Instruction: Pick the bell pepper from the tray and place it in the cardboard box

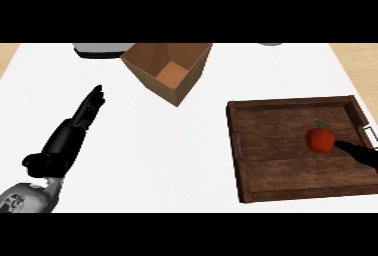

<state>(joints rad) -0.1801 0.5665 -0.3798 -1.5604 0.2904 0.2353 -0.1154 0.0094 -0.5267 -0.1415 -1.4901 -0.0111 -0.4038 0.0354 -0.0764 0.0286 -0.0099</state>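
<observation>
Listing what lies before me on the white counter [170, 160], seen from my head view.

Item one: wooden tray [295, 192], dark brown, rectangular, with a raised rim, at the right half of the counter. A light handle shows on its left wall and another on its right wall.

Item two: bell pepper [320, 140], red with a small green stem pointing away from me. It sits on the tray floor, right of the tray's centre, nearer the right wall than the left.

Item three: cardboard box [151, 75], brown, open at the top, standing at the far middle of the counter, up and left of the tray and well apart from it. Its inner floor shows as a lighter orange patch. Nothing is visible inside it.

Item four: my right hand [362, 154], black, coming in from the right edge over the tray. Only a small part of it shows; its tip sits just beside the pepper's lower right side, and I cannot tell whether it touches the fruit. I cannot tell how the hand is set.

Item five: my left hand [85, 116], black, at the left of the counter, fingers straight and pressed together, pointing away from me, holding nothing.

Item six: grey rounded object [100, 50] at the far edge, just left of the box, partly cut off.
</observation>
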